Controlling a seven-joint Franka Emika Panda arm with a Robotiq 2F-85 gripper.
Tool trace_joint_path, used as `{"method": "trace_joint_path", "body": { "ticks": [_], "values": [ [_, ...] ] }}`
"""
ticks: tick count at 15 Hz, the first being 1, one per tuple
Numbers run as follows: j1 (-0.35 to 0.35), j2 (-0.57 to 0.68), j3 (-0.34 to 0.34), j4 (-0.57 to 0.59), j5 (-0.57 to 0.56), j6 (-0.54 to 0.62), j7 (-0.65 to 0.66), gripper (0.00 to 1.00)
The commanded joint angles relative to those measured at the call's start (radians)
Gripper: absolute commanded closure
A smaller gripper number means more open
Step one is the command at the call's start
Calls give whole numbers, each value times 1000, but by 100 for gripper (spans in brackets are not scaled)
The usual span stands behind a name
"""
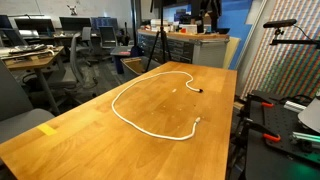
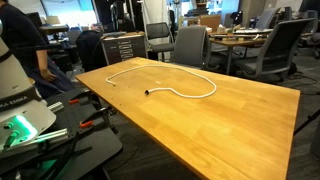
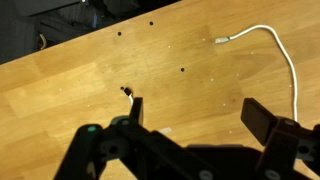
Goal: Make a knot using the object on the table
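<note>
Cord (image 1: 114, 103) is lying on the table (image 1: 90, 140) in one big open loop, not crossing itself, with no knot. Both exterior views are showing it (image 2: 212, 85) flat on the wood planks (image 2: 220, 130). Its two ends are sitting near each other but apart, toward one long edge. Yellow tape mark (image 1: 47, 129) is sitting near a table corner, well apart from the cord.

In the wrist view the gripper (image 3: 198, 115) is facing down at the table (image 3: 80, 80), fingers spread wide and gripping nothing. One cord end and a curved stretch (image 3: 290, 60) are showing beyond the fingers, not touching them. A small dark bit (image 3: 127, 91) is lying just beside one fingertip; can't tell what it is. Office chairs (image 2: 190, 45) are standing behind the table.
</note>
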Motion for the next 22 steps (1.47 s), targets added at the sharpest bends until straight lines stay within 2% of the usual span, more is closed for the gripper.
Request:
{"method": "trace_joint_path", "body": {
  "ticks": [1, 12, 13, 15, 17, 18, 21, 22],
  "values": [
    [17, 1, -16, 3, -4, 0, 3, 0],
    [17, -1, -16, 12, -4, 0, 3, 0],
    [19, 3, -35, 10, -25, 22, -115, 0],
    [-5, 16, -75, -15, -90, 96, -254, 0],
    [-25, 44, -148, -18, -106, 208, -411, 0],
    [-1, 22, -106, -18, -93, 127, -283, 0],
    [-9, 39, -129, -21, -93, 140, -307, 0],
    [-13, 53, -114, -45, -133, 179, -247, 0]
  ]
}}
